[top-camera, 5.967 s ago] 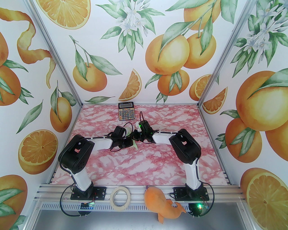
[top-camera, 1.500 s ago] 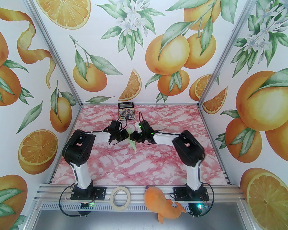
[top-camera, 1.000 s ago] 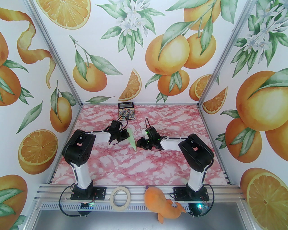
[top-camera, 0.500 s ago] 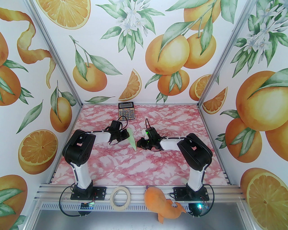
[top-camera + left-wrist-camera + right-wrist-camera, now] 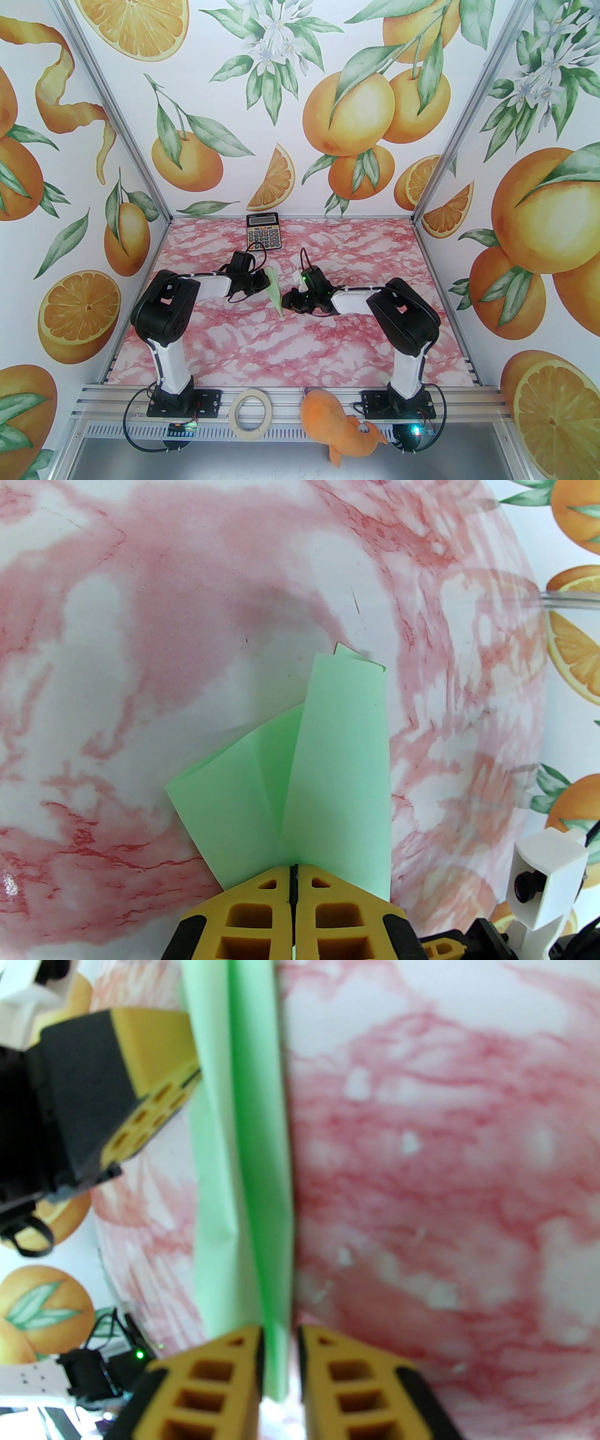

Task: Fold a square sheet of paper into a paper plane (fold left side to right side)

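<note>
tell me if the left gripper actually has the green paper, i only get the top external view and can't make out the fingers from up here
Observer: Yes. In the left wrist view the left gripper is shut on the near end of the paper.
Operator: is it pressed flat
Observer: No, two flaps fan apart beyond the fingertips.
Operator: and the right side
Observer: In the right wrist view the right gripper is narrowly open, with a green strip showing in the gap.
</note>
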`<state>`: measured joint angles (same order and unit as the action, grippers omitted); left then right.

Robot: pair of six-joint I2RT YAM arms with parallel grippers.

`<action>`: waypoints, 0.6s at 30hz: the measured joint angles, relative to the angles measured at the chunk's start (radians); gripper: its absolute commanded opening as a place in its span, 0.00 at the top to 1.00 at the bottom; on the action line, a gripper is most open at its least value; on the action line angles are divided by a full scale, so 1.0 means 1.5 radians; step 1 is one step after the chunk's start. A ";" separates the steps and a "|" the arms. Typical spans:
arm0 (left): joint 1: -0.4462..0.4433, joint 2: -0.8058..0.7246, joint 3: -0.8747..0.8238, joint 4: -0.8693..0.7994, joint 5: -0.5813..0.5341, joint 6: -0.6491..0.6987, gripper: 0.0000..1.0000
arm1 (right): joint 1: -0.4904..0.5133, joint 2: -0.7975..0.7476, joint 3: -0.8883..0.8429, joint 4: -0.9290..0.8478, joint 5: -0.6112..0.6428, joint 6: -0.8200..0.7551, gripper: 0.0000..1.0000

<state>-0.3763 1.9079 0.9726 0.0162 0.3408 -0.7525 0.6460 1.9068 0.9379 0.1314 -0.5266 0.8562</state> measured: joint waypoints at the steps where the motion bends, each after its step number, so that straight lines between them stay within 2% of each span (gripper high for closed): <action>1: 0.000 0.000 0.000 0.000 0.001 0.000 0.94 | 0.001 0.001 0.003 0.000 0.000 -0.001 0.78; 18: 0.000 0.001 0.000 0.002 0.002 0.000 0.94 | 0.007 0.005 0.018 -0.033 0.029 -0.016 0.76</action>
<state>-0.3763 1.9091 0.9726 0.0193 0.3439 -0.7521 0.6567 1.9141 0.9642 0.0818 -0.4828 0.8330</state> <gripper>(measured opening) 0.060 0.239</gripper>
